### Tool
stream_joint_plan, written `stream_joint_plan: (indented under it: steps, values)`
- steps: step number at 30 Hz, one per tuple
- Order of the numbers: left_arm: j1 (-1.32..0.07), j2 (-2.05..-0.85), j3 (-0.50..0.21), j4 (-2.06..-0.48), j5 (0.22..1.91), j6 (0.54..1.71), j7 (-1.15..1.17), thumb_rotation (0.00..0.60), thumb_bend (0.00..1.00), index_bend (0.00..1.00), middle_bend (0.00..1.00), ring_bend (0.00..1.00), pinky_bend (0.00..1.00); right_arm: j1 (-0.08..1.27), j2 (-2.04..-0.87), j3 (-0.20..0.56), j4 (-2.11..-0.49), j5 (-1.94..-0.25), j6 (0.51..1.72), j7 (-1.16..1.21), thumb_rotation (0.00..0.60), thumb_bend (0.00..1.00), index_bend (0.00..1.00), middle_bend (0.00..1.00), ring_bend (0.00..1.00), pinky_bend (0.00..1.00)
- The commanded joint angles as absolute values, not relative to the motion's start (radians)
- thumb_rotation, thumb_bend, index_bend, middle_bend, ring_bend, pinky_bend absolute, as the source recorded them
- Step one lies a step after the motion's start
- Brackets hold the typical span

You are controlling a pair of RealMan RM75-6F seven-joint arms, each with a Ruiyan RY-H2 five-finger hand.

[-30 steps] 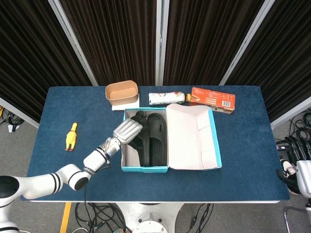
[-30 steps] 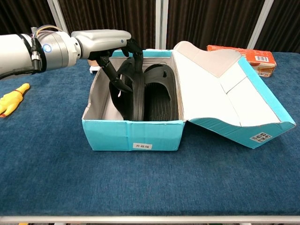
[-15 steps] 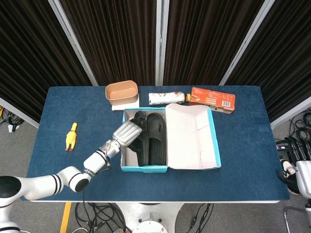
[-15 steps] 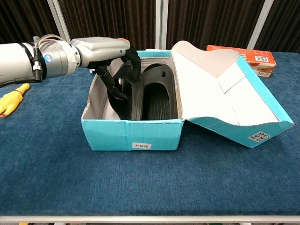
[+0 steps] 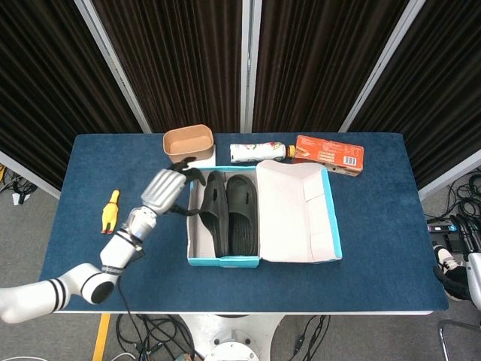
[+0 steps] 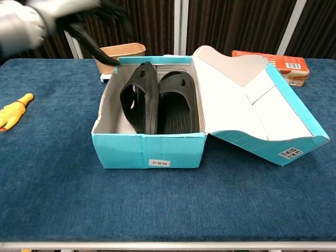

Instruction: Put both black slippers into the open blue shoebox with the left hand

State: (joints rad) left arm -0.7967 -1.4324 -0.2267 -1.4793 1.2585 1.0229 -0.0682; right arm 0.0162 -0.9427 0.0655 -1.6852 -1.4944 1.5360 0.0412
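both black slippers (image 5: 228,213) lie inside the blue shoebox (image 6: 149,149) — the left one tilted on its edge, touching the flat right one. the left hand (image 5: 164,189) hangs above the box's left wall, holding nothing; its fingers (image 5: 188,165) are spread — dark tips just beside the tan bowl (image 5: 188,142). yellow toy (image 5: 110,210) lies on the worktop (image 5: 376,226), well apart.

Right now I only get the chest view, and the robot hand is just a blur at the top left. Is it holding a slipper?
Observer: No. The head view shows the left robot hand empty, outside the blue shoebox by its left wall. Both black slippers lie in the box.
Operator: Anything hidden behind that raised lid?
Observer: Yes, a bottle lying on its side between the brown bowl and the orange carton.
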Motion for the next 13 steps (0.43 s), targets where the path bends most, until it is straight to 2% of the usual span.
stream_joint_plan:
  steps: [1, 8, 13]
  values:
    - [-0.694, -1.36, -0.203, -1.479, 1.236, 1.125, -0.012, 0.6, 0.0, 0.39, 0.31, 0.09, 0.22, 0.022, -0.953, 0.062, -1.637, -1.491, 1.51, 0.106, 0.6, 0.1, 0.06, 0.07, 0.0, 0.06]
    - [-0.496, -1.288, -0.12, -1.433, 1.207, 1.298, 0.041, 0.6, 0.0, 0.38, 0.29, 0.09, 0.21, 0.066, -0.976, 0.069, -1.565, -1.503, 1.45, 0.201, 0.6, 0.1, 0.06, 0.07, 0.0, 0.06]
    - [-0.374, -1.24, -0.061, -1.491, 1.194, 1.381, 0.07, 0.6, 0.0, 0.37, 0.28, 0.09, 0.2, 0.082, -0.984, 0.063, -1.562, -1.532, 1.441, 0.211, 0.6, 0.11, 0.06, 0.06, 0.0, 0.06]
